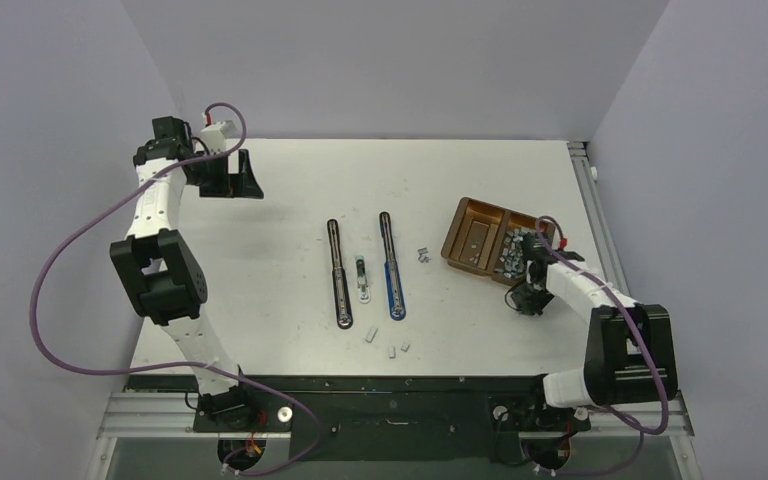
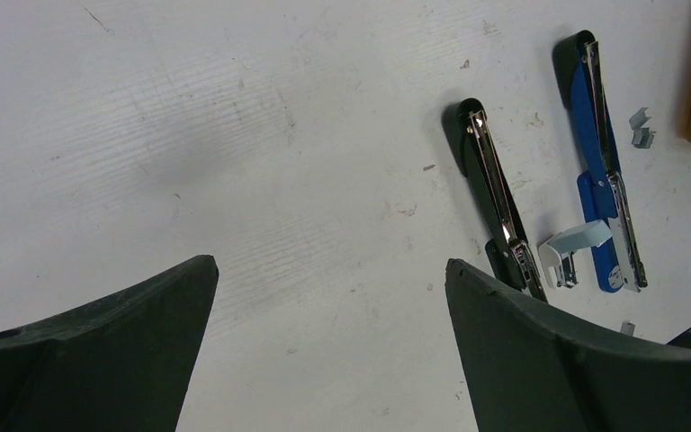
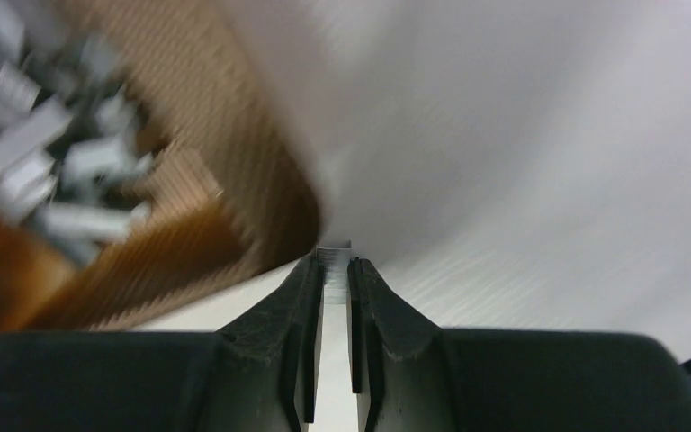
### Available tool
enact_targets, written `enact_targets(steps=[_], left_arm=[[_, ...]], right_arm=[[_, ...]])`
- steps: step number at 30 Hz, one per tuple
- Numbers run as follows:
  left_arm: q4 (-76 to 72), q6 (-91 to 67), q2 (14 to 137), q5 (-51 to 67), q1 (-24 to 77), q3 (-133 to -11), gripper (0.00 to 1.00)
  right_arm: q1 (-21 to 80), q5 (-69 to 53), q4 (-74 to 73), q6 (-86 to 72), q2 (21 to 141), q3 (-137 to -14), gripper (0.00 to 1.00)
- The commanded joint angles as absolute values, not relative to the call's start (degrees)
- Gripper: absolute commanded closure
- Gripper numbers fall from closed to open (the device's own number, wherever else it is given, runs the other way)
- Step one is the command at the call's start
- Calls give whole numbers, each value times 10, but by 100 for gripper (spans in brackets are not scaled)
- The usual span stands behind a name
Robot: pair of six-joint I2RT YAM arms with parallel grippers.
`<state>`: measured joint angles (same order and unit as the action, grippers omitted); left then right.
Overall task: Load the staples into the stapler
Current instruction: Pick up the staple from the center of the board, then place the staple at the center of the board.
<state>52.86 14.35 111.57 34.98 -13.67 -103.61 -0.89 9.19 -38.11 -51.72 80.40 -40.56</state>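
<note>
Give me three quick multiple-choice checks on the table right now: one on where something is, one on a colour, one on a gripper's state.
1. Where is the heap of staples?
A. in the brown tray, compartment on the right arm's side
B. in the other compartment
C. scattered along the near edge

2. What colour is the long stapler nearest that tray?
A. black
B. blue
C. red

3. How is the left gripper?
A. shut on a stapler
B. shut on nothing
C. open, holding nothing

Answers:
1 A, the grey heap fills that compartment.
2 B, its blue body lies beside the black one.
3 C, its jaws stand wide apart with nothing between them.
</note>
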Motion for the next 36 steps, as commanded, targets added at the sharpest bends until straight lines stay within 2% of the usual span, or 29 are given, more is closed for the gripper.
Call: enact_targets(steps=[1, 7, 17, 24, 36], left_arm=[[545, 156, 1065, 336, -141, -1055, 4], [555, 160, 1034, 308, -141, -1027, 4], [567, 163, 973, 269, -141, -984, 4], [576, 157, 939, 255, -141, -971, 4], [596, 149, 911, 239, -135, -972, 4]], right_arm=[[92, 51, -398, -570, 799, -370, 91], [204, 46, -380, -578, 811, -403, 91], [343, 68, -377, -526, 868, -527, 91], [393, 64, -369, -495, 893, -570, 91], [436, 24, -340, -420, 963, -578, 88]])
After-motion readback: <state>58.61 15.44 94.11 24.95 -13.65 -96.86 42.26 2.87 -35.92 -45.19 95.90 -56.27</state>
